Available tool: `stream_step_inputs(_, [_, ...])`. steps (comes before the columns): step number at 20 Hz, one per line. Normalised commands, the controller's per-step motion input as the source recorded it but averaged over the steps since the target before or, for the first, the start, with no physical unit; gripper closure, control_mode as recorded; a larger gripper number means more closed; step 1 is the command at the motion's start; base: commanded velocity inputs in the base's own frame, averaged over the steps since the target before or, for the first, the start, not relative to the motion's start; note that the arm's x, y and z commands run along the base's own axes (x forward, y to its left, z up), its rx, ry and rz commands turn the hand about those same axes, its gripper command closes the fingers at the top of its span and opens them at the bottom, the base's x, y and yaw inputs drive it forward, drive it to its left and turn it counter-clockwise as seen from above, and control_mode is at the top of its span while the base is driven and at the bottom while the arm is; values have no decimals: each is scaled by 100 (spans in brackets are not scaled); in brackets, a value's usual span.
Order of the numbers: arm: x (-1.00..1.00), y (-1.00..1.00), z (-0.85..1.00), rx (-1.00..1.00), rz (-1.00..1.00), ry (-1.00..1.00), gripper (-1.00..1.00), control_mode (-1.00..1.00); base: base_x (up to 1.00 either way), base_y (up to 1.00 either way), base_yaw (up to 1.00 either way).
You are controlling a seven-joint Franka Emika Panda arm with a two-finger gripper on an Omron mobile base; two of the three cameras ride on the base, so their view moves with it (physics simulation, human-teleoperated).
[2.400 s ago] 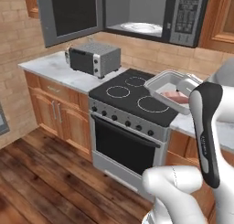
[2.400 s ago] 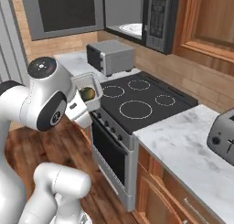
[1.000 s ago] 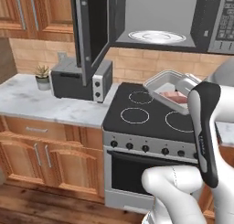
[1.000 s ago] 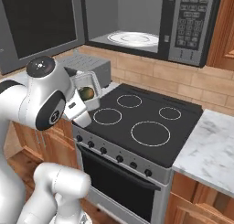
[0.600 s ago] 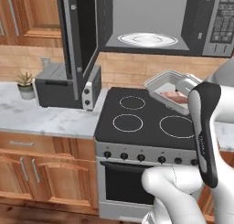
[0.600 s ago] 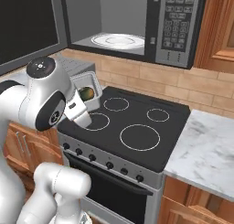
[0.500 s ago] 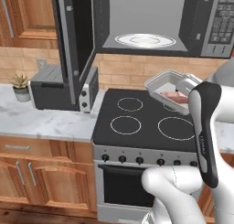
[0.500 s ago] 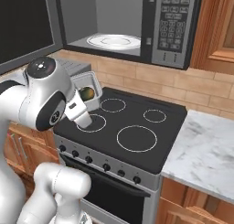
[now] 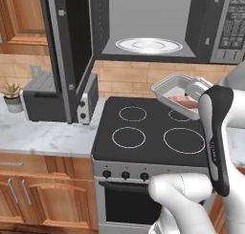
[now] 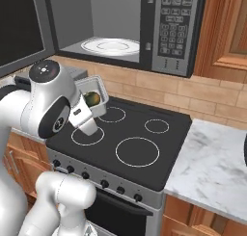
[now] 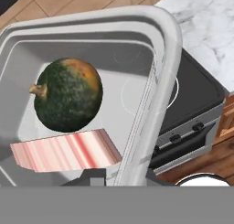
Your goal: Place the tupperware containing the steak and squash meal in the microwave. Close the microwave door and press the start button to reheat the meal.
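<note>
Tupperware of clear plastic (image 11: pixel 151 95), a shallow rectangular tub with rounded corners and a flared rim, is held above the black glass stovetop (image 9: pixel 158 132) with its white ring markings, below the open cavity of the wide grey steel microwave (image 10: pixel 144 28). The tub is carried by the two-finger gripper (image 11: pixel 112 179), whose jaws are nearly closed on the rim at one short end. A tilt is seen in the left base view, where the tub (image 9: pixel 174 87) slopes so that its far corner stands higher. From the gripper its long axis is directed away over the stove. Inside, the steak and squash meal (image 11: pixel 68 127) is seen: a round, dark green squash with an orange patch and a tan stem, touching a flat pinkish-red slab of streaked meat. A smooth white round turntable (image 9: pixel 148 45) is set on the microwave floor. The microwave door (image 9: pixel 72 47), a dark panel in a grey frame, is swung wide open to the left. A small grey toaster oven (image 9: pixel 43 97) is stood on the pale marbled counter (image 9: pixel 43 137).
</note>
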Motion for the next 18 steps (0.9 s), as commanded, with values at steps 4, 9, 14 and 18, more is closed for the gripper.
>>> stream_step_inputs(4, [0,0,0,0,0,0,100,100,48,0,9])
stream_step_inputs(9, [0,0,0,0,0,0,100,100,53,0,14])
stream_step_inputs(14, [0,0,0,0,0,0,100,100,44,0,16])
stream_step_inputs(18, [0,0,0,0,0,0,100,100,28,10,18])
